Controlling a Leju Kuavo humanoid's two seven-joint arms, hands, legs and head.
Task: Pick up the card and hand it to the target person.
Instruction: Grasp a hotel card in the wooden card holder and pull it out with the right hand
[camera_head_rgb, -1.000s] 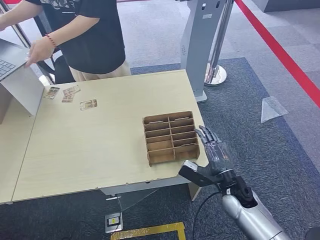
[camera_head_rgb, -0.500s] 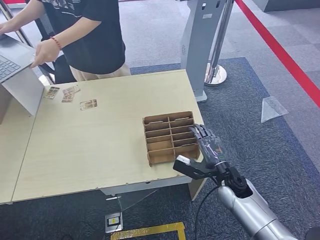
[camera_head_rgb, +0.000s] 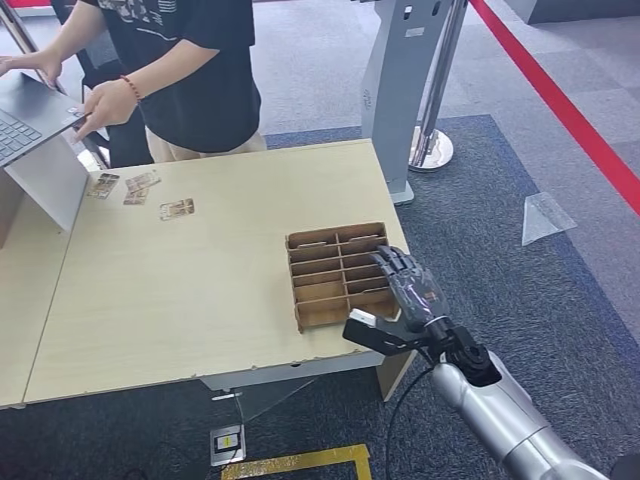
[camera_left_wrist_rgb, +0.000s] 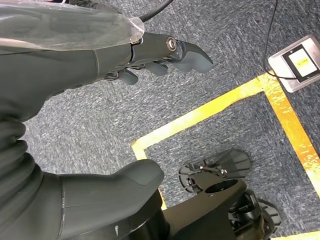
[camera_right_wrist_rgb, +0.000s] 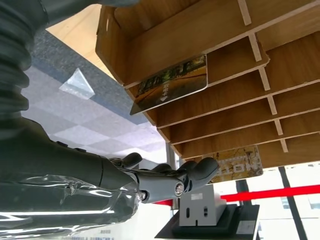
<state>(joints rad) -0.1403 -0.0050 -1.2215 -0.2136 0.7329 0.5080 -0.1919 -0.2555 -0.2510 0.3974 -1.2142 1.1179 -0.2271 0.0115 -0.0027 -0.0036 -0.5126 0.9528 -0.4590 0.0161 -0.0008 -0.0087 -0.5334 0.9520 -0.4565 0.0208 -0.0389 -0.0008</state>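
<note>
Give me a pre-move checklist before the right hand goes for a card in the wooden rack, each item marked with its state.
1. Right hand holds nothing, fingers apart: ok.
2. Right hand is at the wooden rack, at its right edge: ok.
3. A card stands up out of a slot, within sight of the wrist camera: ok.
4. Fingers touching that card: not ok, still apart from it.
5. Person ready to receive: not ok, their hands are on the laptop.
6. Left hand hangs free above the floor: ok.

Silver right arm with black wrist joint, dark hand under clear plastic film, black cable trailing below.
</note>
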